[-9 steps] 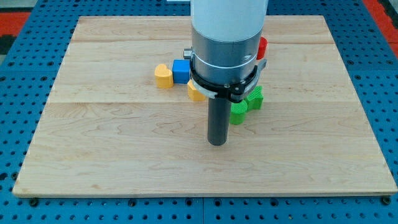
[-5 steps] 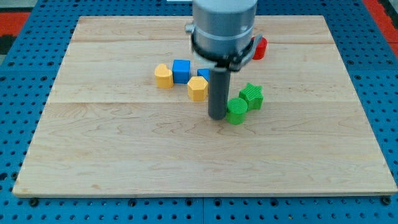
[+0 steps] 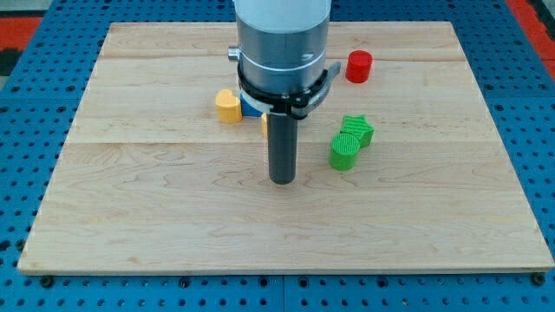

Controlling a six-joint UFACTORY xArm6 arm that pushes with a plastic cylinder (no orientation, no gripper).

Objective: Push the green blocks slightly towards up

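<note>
Two green blocks sit touching right of the board's middle: a green cylinder (image 3: 344, 151) and a green star-shaped block (image 3: 356, 130) just up and right of it. My tip (image 3: 281, 179) rests on the board to the left of the green cylinder and slightly below it, with a clear gap between them. The arm's wide grey body hangs above the tip and hides part of the blocks behind it.
A yellow block (image 3: 228, 106) lies left of the arm. A blue block (image 3: 250, 108) and another yellow block (image 3: 264, 125) show only as slivers behind the arm. A red cylinder (image 3: 359, 66) stands near the view's top right. The wooden board (image 3: 130, 208) sits on a blue pegboard.
My tip went from below the greens up beside the cylinder, then back down-left. The green blocks have shifted slightly to the right and up.
</note>
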